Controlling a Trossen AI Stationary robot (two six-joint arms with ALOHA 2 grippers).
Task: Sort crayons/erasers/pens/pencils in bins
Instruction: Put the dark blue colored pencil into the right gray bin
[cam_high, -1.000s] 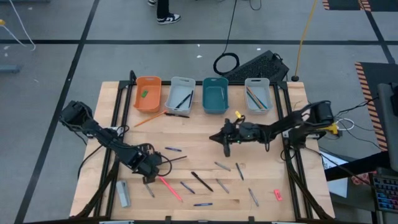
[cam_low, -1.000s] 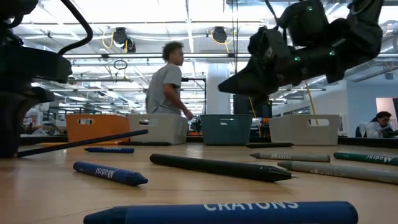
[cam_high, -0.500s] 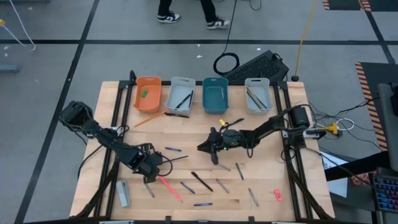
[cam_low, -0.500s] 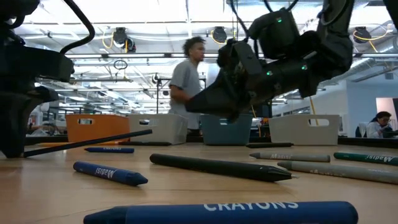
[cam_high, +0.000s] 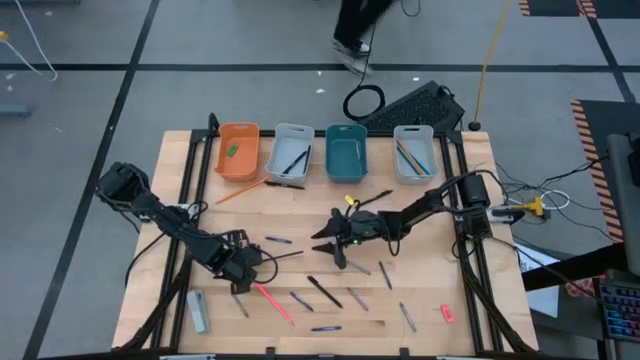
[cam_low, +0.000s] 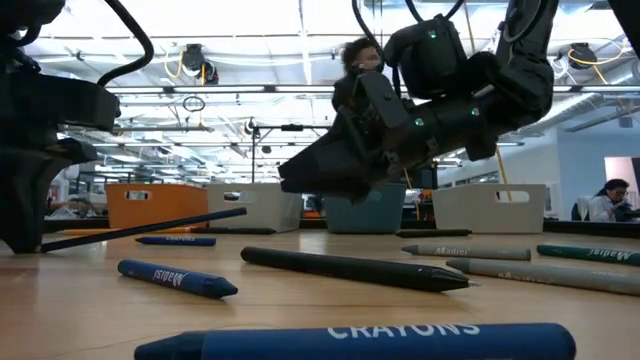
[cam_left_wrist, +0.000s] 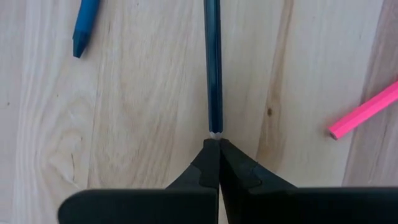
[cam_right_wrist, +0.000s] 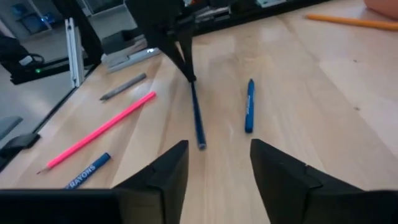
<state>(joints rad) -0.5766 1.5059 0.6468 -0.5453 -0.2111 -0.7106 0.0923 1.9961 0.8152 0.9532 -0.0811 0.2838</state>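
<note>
Swinging leftward since a second ago, the open right end effector (cam_high: 328, 243) nears the dark pencil (cam_left_wrist: 213, 68) pinched by the closed left end effector (cam_high: 243, 276), lining up to take the pencil's free end.

Grey floor (cam_high: 80, 110) with black lines surrounds the wooden table (cam_high: 300, 215); ceiling lights (cam_low: 190, 55) glow overhead.

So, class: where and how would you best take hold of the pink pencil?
Probably mid-shaft, from straight above, with the jaws straddling its width. The pink pencil lies flat on the table, long and slim, so the ends give little hold and the middle balances.
</note>
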